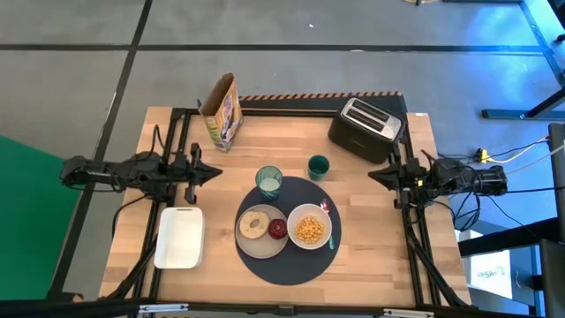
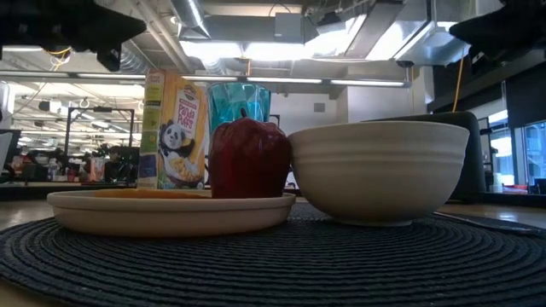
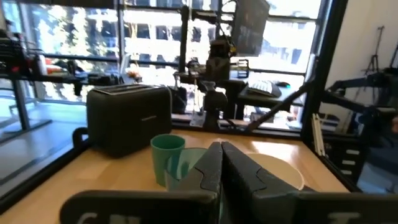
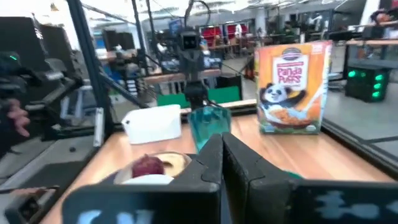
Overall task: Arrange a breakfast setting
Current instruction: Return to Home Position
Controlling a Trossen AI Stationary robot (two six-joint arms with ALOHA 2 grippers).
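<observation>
The left gripper (image 1: 210, 173) and right gripper (image 1: 380, 175) hang clenched and empty at either side of the dark-grey mat (image 1: 282, 270) bearing plate (image 1: 265, 250), bowl (image 1: 292, 231) and spoon (image 1: 332, 237); a stray inward swing could topple the tumbler (image 1: 269, 182) at its rim or the green cup (image 1: 318, 166) just off it.

Dark-grey mat (image 2: 273, 264) ribbed in concentric woven rings; beige plate (image 2: 171, 213); deep-red apple (image 2: 250, 158); off-white bowl (image 2: 380, 170) with faint ridged bands, yellow pieces (image 1: 309, 230) inside. Translucent blue-green tumbler (image 1: 269, 181), dark-green cup (image 1: 318, 165), pale wood table (image 1: 388, 256). Orange cereal box (image 4: 292, 87) printed with a black-and-white panda; black toaster (image 1: 366, 125); plain white tray (image 1: 180, 237).
</observation>
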